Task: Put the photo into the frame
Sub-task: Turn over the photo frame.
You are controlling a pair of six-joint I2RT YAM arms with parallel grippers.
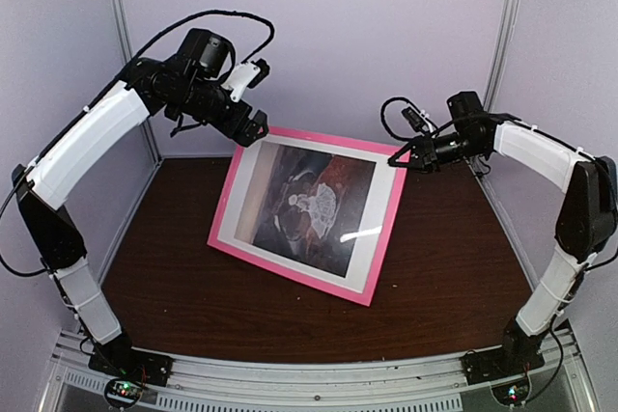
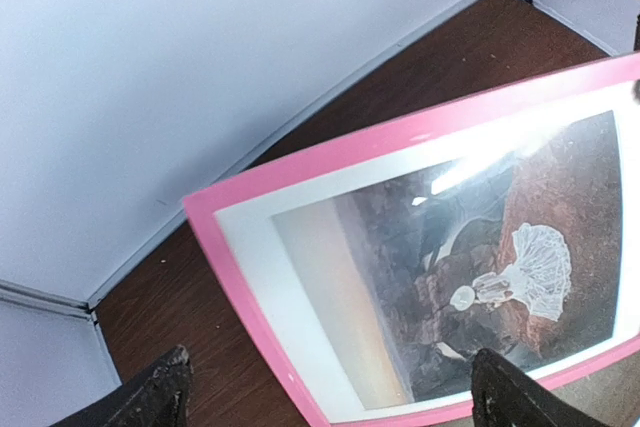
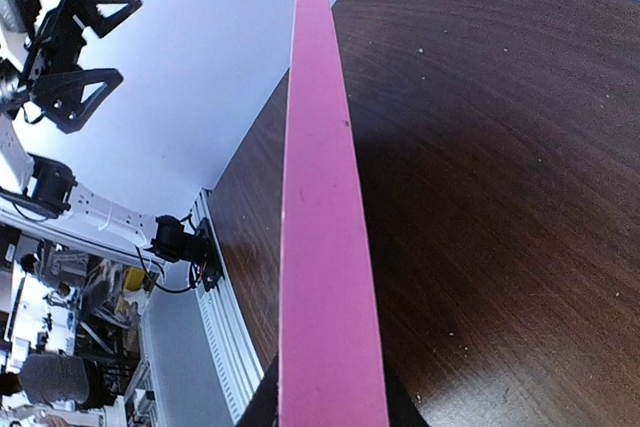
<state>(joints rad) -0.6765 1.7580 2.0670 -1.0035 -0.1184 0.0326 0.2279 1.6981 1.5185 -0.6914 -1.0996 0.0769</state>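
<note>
- The large rectangular frame with thin pink moulding [image 1: 328, 141] sits mid-way across the dark brown wood-grain worktop [image 1: 193, 287], turned at an angle, with one corner pointing toward the arm bases.
- The rectangular paper photo [image 1: 309, 205], a dark landscape with a white-dressed figure on reddish ground, lies inside the frame. A white border [image 1: 379, 238] surrounds it, and a streak of glare crosses its lower right part.
- The black right fingers [image 1: 398, 159] are at the frame's far right corner. In the right wrist view they are closed onto the pink moulding, which runs up out of them edge-on.
- In that wrist view a dark shadow lies on the worktop beside the moulding. That end of the frame seems lifted off the wood, though the overhead view does not settle it.
- The black left fingers [image 1: 253, 130] hang above the frame's far left corner, apart from it.
- In the left wrist view the left fingers are spread wide with nothing between them, and the frame and photo lie beyond.
</note>
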